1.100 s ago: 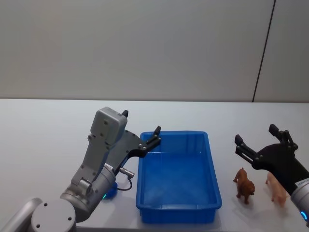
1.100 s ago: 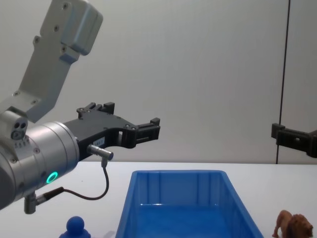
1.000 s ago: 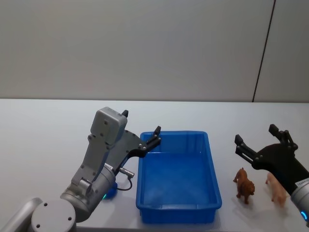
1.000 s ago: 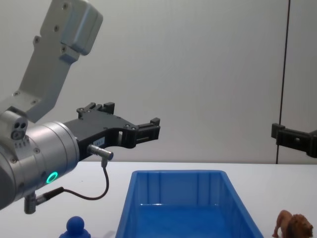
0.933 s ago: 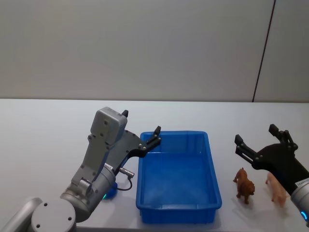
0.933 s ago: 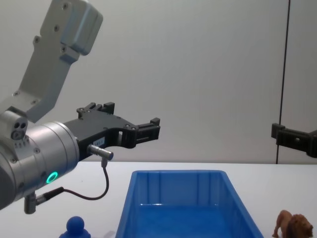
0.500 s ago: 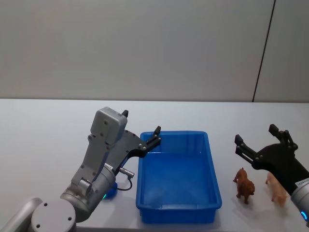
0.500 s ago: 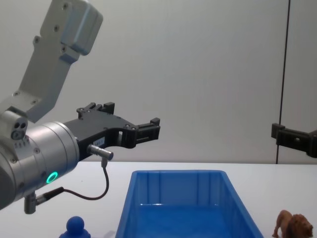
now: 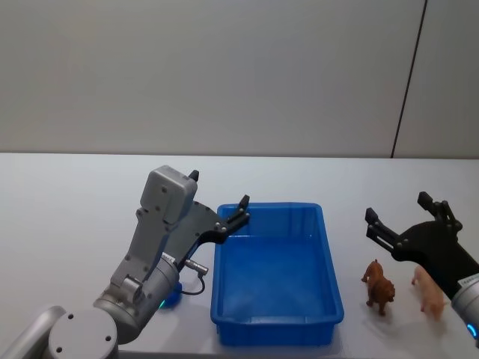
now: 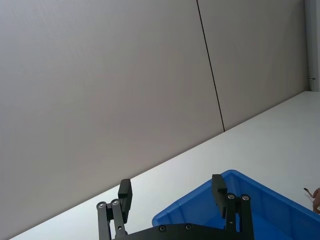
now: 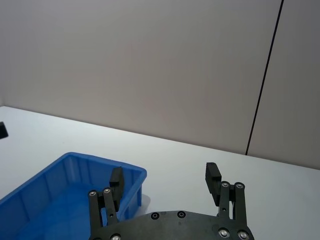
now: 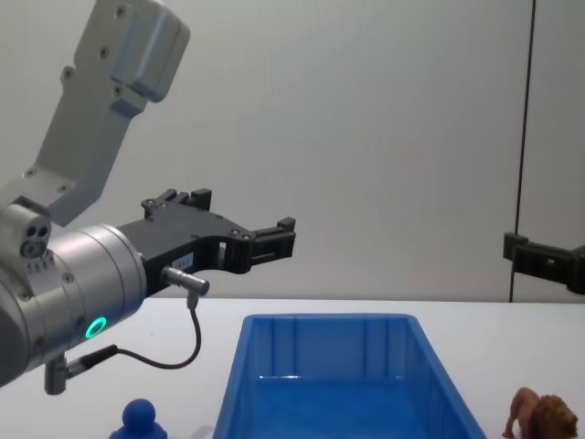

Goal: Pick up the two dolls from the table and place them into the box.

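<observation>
The brown lion doll [image 9: 379, 286] stands on the white table [image 9: 75, 202] just right of the blue box [image 9: 273, 277], and shows low in the chest view as the lion [image 12: 546, 416]. The blue doll [image 12: 140, 419] with a ball head stands left of the box [image 12: 329, 380]; in the head view the left arm hides most of this doll [image 9: 171, 296]. My left gripper [image 9: 218, 188] hovers open above the box's far left corner. My right gripper [image 9: 397, 207] hangs open above and behind the lion, holding nothing. Both wrist views confirm spread jaws on the left gripper [image 10: 171, 187] and the right gripper [image 11: 164, 176].
A small pink animal figure [image 9: 430, 292] stands right of the lion, under the right arm. The box's inside holds nothing. A grey wall with a dark vertical seam [image 9: 408, 82] rises behind the table.
The right gripper has edged very slightly to the right. The left arm, the box and the figures have stayed put.
</observation>
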You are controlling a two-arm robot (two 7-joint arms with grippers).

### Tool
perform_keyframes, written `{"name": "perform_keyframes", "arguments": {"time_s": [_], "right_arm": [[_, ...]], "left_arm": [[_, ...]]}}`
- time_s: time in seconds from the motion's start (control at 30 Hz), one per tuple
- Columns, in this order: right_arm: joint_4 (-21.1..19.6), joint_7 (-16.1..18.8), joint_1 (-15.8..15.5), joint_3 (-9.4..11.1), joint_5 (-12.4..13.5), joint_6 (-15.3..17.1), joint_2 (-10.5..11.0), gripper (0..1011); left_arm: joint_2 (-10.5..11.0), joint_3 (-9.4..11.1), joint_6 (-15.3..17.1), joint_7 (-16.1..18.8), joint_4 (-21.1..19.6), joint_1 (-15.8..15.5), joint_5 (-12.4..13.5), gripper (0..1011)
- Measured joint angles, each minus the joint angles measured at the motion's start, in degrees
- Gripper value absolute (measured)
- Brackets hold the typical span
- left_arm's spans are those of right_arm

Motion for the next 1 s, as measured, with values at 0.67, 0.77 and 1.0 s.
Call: {"name": "perform_keyframes", "arguments": {"time_s": [0.67,0.77,1.0], "right_arm": [[8.7,5.9,4.7,2.7,-1.0,3.4,1.8,1001],[9.3,7.0,4.7,3.2,-1.2,4.3,2.5,1001],[9.9,9.4,4.2,4.2,-1.7,6.2,4.1,1001]], "left_arm": [[0.0,0.0,0.0,0.0,0.0,0.0,0.0,1002],[0.0,0.0,0.0,0.0,0.0,0.0,0.0,1001],[0.0,0.0,0.0,0.0,0.0,0.0,0.0,1002]]}}
